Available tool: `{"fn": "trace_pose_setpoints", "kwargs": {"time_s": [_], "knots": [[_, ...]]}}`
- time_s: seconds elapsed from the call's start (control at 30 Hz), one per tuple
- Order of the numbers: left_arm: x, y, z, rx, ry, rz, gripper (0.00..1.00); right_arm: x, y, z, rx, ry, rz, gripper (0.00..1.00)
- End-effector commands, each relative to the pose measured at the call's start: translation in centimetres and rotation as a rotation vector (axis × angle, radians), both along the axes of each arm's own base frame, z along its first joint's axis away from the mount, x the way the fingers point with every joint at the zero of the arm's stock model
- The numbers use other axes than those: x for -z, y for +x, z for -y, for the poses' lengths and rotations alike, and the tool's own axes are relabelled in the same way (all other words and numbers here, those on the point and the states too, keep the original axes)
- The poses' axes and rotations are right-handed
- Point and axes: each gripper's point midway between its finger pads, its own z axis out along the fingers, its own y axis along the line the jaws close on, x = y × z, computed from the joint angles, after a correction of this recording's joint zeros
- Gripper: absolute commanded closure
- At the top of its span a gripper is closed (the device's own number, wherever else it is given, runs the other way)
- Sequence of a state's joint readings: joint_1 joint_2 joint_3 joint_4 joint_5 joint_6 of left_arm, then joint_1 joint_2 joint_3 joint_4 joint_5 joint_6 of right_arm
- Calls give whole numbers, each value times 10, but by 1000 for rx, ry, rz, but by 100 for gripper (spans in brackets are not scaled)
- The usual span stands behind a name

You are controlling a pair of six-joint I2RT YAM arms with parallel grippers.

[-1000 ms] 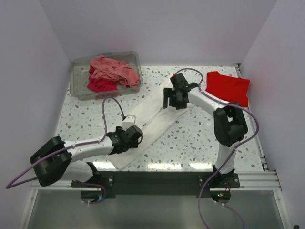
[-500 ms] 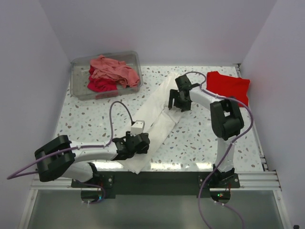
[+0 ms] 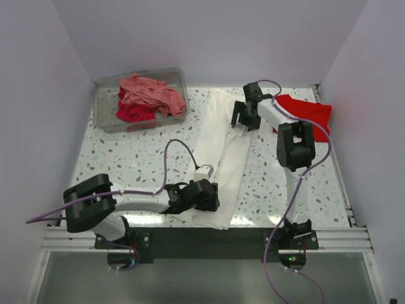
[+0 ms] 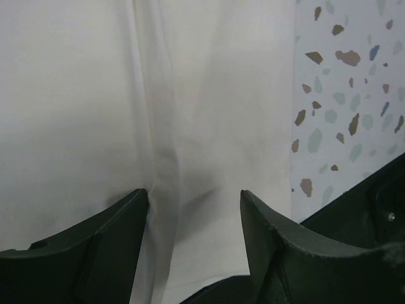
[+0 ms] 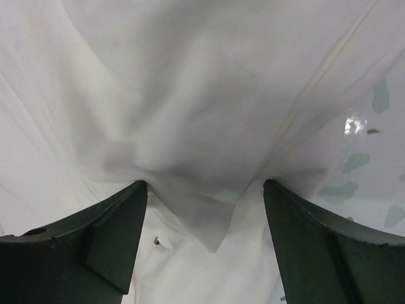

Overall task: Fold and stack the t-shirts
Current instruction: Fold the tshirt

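While the white t-shirt (image 3: pixel 218 149) lies as a long narrow band with its sides turned in, it runs from the near edge of the table (image 3: pixel 120 158) toward the far wall, roughly midway across.

Near end: the left gripper (image 3: pixel 205 195) sits on the band just short of its near hem. The left wrist view shows the jaws set well apart, with a lengthwise crease of white cloth drawn into the gap. This is judged not to be a hold on the cloth.

Far end: the right gripper (image 3: pixel 245 116) sits at the band's far right edge. The right wrist view shows the jaws set somewhat wider. Tension folds converge between them and a small flap hangs toward the camera, but this is also judged not to be a hold.

Surroundings: the red t-shirt (image 3: pixel 307 113) lies folded at the far right, apart from the white band. A clear bin (image 3: pixel 101 120) at the far left holds the salmon-pink t-shirt (image 3: pixel 149 92) and the crimson t-shirt (image 3: pixel 133 114), both crumpled.

Step in hand, as judged: the lengthwise fold is complete and the band has an open gripper at each end, ready for the cross fold.

Next move calls for:
- carrying one end over the other with the hems aligned
- letting go only once the layers lie flat
- placing the result on the red t-shirt, the likely base of the stack
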State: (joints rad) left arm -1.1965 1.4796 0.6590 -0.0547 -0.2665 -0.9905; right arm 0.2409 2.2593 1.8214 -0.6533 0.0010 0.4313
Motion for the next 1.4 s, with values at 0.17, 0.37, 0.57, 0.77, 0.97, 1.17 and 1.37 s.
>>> {"fn": "trace_pose_setpoints", "kwargs": {"time_s": [0.17,0.37,0.57,0.77,0.97,1.17,1.37], "knots": [[-19,-26,79,159,-188,-72,35,22,38,16,-13,-45,-1,21],[-37,-31,104,224,-263,-42,35,3,56,12,-49,-13,48,19],[-74,-28,113,249,-352,19,35,-44,59,4,-97,32,141,17],[-85,-7,64,116,-251,127,33,-132,16,18,-60,31,284,16],[-45,1,-14,-39,-32,116,32,-151,-84,18,-29,66,287,15],[-25,-2,-54,-98,68,84,32,-107,-202,-2,-20,28,170,16],[-18,-8,-66,-110,88,60,32,-60,-276,15,45,32,60,18]]}}
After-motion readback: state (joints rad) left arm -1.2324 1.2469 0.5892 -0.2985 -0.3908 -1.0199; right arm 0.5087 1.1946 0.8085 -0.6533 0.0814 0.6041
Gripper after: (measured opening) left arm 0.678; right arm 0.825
